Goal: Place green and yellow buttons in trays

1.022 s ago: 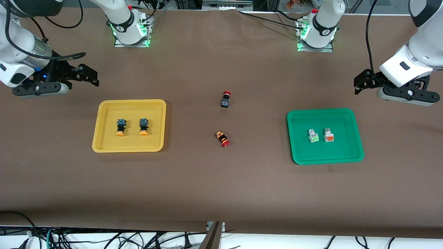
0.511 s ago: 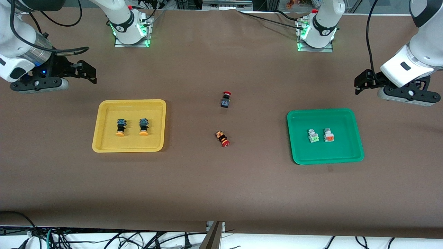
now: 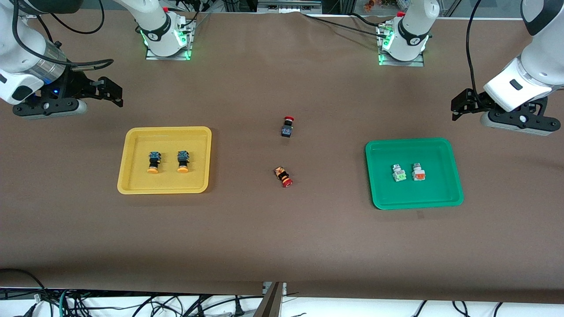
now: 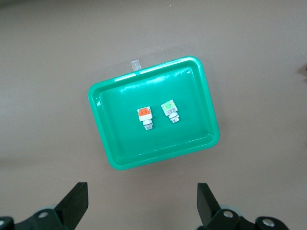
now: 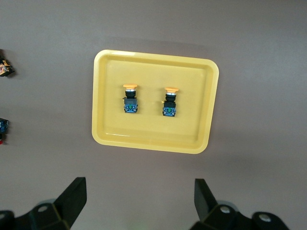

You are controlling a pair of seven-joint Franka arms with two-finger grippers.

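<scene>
Since both orange-capped buttons (image 3: 167,162) lie in the yellow tray (image 3: 132,185) and both pale ones (image 3: 408,172) in the green tray (image 3: 456,193), I judge sorting done and hold left hand (image 3: 456,105) and right hand (image 3: 115,93) wide, empty, over bare worktop (image 3: 282,237), clear of the red-capped buttons (image 3: 286,149).

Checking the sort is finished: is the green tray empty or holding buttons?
Holding buttons: two white-grey buttons lie side by side inside the green tray.

2 red-cap buttons (image 3: 287,127) (image 3: 284,176) mid-table, well apart, btwn trays.
</scene>
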